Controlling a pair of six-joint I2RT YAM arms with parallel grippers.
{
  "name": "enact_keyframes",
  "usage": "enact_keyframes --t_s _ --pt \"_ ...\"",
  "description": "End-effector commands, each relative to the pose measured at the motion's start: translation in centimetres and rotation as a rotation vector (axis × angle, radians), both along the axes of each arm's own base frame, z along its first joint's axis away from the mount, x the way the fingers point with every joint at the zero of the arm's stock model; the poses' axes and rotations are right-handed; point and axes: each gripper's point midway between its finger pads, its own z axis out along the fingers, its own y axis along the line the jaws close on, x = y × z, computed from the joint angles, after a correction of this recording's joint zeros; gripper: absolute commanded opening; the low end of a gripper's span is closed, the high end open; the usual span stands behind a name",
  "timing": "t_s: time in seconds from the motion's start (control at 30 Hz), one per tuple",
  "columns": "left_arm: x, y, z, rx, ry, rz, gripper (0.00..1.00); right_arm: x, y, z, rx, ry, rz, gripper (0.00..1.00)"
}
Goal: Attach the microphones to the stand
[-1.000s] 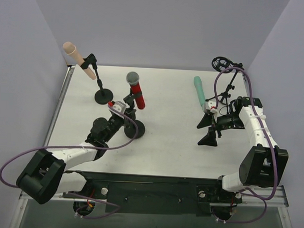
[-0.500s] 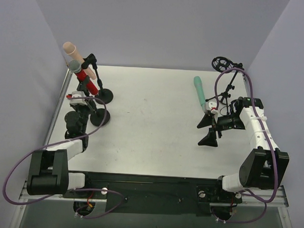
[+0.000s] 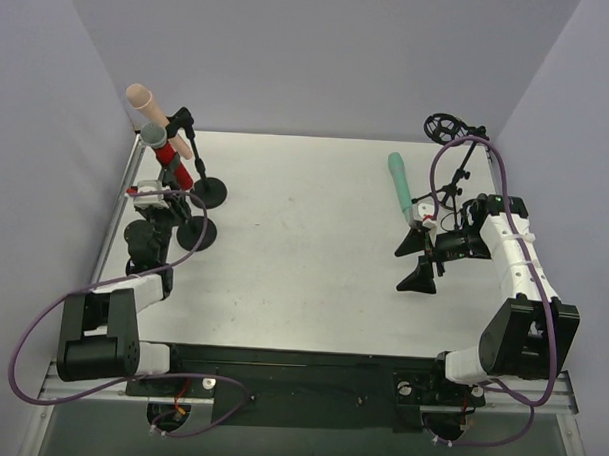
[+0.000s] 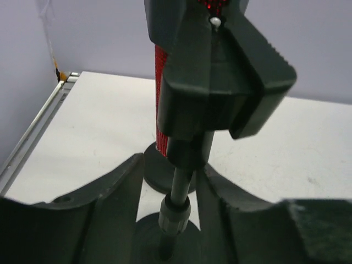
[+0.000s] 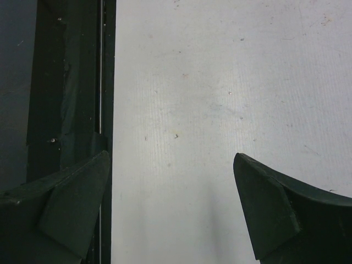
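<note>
Three microphones show: pink microphone (image 3: 144, 99), red microphone (image 3: 167, 153), teal microphone (image 3: 398, 183). Note two grippers: left gripper (image 3: 173, 205) has its fingers narrowly parted around the stand pole (image 4: 177, 192); right gripper (image 5: 170, 158) is spread wide and empty.

My table (image 3: 312, 288): white.
Tripod stand (image 3: 420, 275): on it.
Front base (image 3: 196, 234): well left of tripod stand.
Back base (image 3: 208, 193): likewise, farther back.

The left pincer (image 4: 171, 170) stands slightly parted, the right pincer (image 5: 171, 159) gapes wide.
</note>
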Motion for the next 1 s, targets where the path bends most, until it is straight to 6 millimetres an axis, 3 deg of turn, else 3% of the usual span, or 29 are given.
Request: enact_keyframes --t_s 0.0,0.2,0.4,0.53,0.7,0.73,0.8,0.83,0.87,0.97 --pt "-0.7 -0.3 5.2 -0.008 -0.145 0.016 0.58 -4.3 0.8 2.8 0.055 0.191 0.000 0.89" --pt "-2.4 -1.0 5.9 -0.007 -0.142 0.047 0.75 -4.3 0.8 2.8 0.053 0.191 0.000 0.90" --pt "-5.5 -0.2 7.3 -0.091 -0.112 0.110 0.80 -4.4 0.6 2.8 0.042 0.190 0.000 0.89" --pt "-7.6 -0.9 8.9 -0.220 -0.029 0.094 0.82 -4.3 0.6 3.2 0.045 0.211 -0.026 0.88" --pt "-9.9 -5.3 10.8 -0.275 0.053 -0.143 0.85 -2.8 -0.7 3.5 -0.044 0.249 -0.140 0.89" --pt "-10.6 -8.1 11.0 -0.267 0.065 -0.266 0.86 -1.6 -1.1 3.0 -0.080 0.261 -0.232 0.89" --pt "-11.3 -10.4 10.9 -0.247 0.081 -0.381 0.86 0.9 -2.7 1.6 -0.177 0.269 -0.454 0.90" --pt "-11.5 -11.0 10.8 -0.232 0.089 -0.414 0.87 2.3 -4.6 0.6 -0.280 0.221 -0.560 0.90" --pt "-11.9 -12.4 10.5 -0.219 0.111 -0.480 0.87 3.6 -5.2 1.0 -0.282 0.168 -0.675 0.92" --pt "-12.4 -14.3 9.4 -0.188 0.175 -0.575 0.88 5.2 -8.5 2.1 -0.376 0.067 -0.933 0.93"
